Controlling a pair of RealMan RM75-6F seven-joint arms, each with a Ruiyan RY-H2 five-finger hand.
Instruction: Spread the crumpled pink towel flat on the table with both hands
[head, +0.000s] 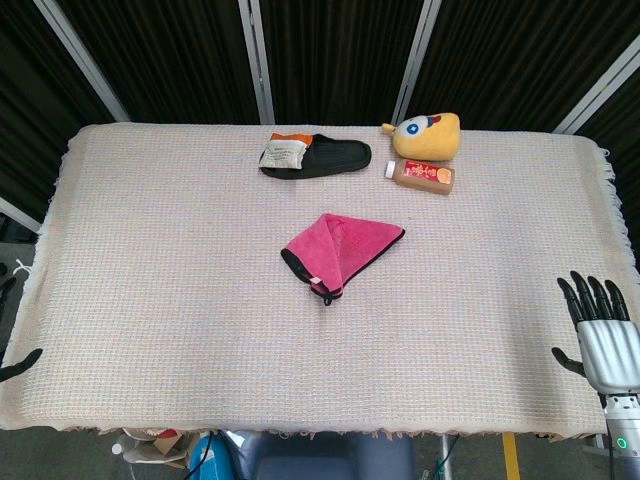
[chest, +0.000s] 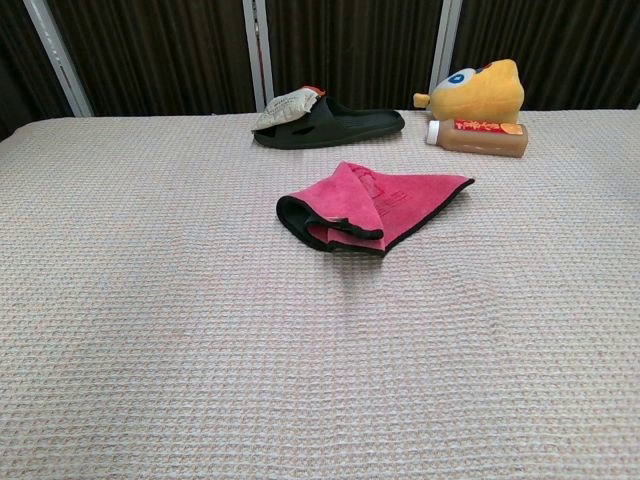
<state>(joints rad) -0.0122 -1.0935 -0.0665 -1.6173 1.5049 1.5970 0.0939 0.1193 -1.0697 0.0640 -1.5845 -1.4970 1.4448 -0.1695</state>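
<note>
The folded pink microfibre towel with black trim (head: 340, 250) lies untouched at mid-table. The right hand (head: 600, 335) waits empty, fingers spread; the left hand (head: 20, 365) barely shows, state unclear. Next, both must reach in.

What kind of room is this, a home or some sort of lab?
Probably a lab or test booth, not a home. Dark curtains on metal frame bars close off the back, a robot hand waits at the table edge, and unrelated props sit together: a towel, slipper and plush toy.
</note>
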